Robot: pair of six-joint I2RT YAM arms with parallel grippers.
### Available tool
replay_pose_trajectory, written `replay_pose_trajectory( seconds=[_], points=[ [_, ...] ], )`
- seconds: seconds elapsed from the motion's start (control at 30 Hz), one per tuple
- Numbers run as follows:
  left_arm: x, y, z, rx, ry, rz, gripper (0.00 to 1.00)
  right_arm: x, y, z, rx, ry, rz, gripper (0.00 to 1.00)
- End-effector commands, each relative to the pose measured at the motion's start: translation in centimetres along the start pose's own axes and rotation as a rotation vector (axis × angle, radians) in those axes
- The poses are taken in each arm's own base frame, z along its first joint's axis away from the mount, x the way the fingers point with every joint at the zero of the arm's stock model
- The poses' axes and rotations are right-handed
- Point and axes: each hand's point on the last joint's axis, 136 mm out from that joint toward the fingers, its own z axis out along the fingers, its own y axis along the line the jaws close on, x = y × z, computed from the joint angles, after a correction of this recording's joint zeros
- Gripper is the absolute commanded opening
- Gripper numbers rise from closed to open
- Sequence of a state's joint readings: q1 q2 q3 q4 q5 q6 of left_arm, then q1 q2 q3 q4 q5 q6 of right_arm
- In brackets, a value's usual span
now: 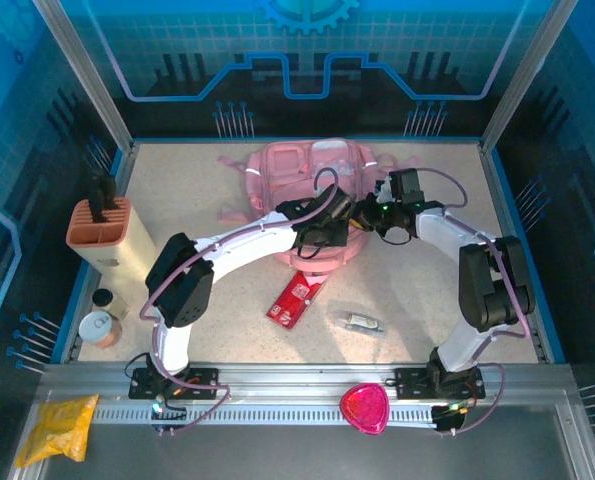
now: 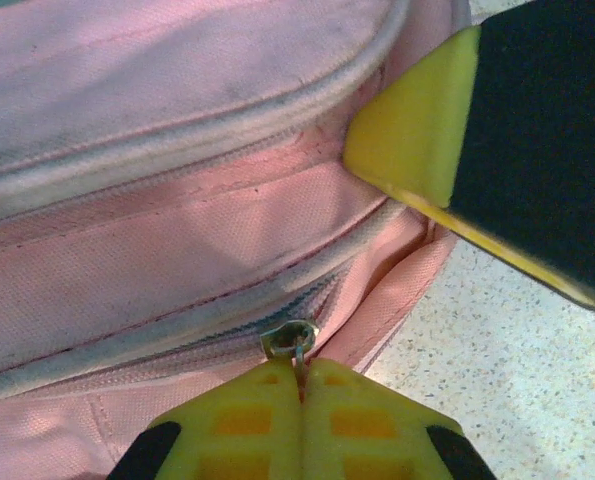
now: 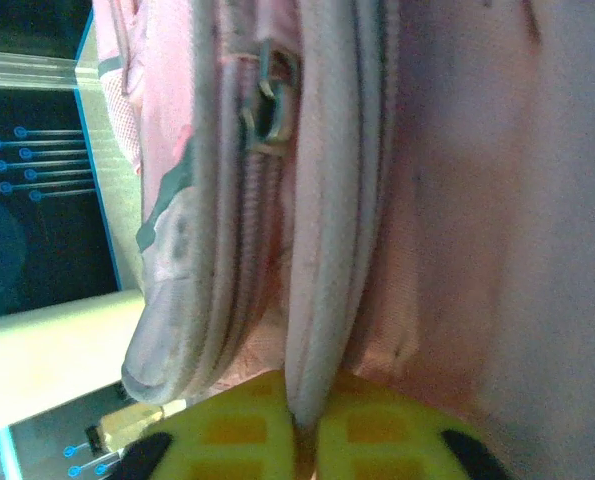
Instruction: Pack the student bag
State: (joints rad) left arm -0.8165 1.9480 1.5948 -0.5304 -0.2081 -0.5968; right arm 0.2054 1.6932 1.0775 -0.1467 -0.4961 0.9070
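Note:
The student bag is a soft pink backpack lying at the back middle of the table. Both arms meet at its near right edge. My left gripper is shut on the metal pull of a zipper slider on the bag's seam. My right gripper is shut on a grey-pink piped edge of the bag, next to another zipper slider. One yellow finger of the right gripper presses on the bag just above the left one. From above, the left gripper and right gripper sit close together.
A red flat pack and a small clear tube lie on the table in front of the bag. A beige holder and small cans stand at the left. A pink heart-shaped item and a yellow pouch rest near the front rail.

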Motion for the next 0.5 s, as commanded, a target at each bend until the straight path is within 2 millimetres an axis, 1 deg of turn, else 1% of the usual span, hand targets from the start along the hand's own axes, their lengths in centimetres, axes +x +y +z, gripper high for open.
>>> replay_pose_trajectory(
  seconds=[0.0, 0.1, 0.17, 0.27, 0.33, 0.37, 0.4, 0.47],
  points=[
    [0.7, -1.8, -2.4, 0.064, 0.010, 0.114, 0.00, -2.7, 1.2, -1.4, -0.016, -0.068, -0.068, 0.00],
    [1.6, 1.8, -3.0, -0.052, 0.007, 0.153, 0.00, -4.3, 0.8, -3.1, -0.007, -0.110, -0.075, 0.00],
    [2.5, 4.0, -3.4, -0.086, 0.020, 0.161, 0.00, -5.3, 0.6, -4.1, 0.020, -0.141, -0.089, 0.00],
    [3.9, 7.8, -3.8, -0.122, 0.045, 0.136, 0.00, -6.5, 1.1, -4.8, 0.015, -0.164, -0.104, 0.00],
    [4.3, 9.9, -4.2, -0.133, 0.050, 0.100, 0.00, -7.4, 1.6, -5.0, 0.003, -0.175, -0.108, 0.00],
    [4.5, 10.8, -4.4, -0.139, 0.053, 0.084, 0.00, -7.9, 1.8, -5.2, 0.011, -0.182, -0.113, 0.00],
    [4.5, 11.2, -4.5, -0.140, 0.047, 0.073, 0.00, -8.5, 1.9, -5.2, 0.023, -0.190, -0.116, 0.00],
    [4.4, 10.8, -4.6, -0.118, 0.037, 0.057, 0.00, -9.2, 2.2, -5.2, 0.039, -0.198, -0.131, 0.00]
  ],
)
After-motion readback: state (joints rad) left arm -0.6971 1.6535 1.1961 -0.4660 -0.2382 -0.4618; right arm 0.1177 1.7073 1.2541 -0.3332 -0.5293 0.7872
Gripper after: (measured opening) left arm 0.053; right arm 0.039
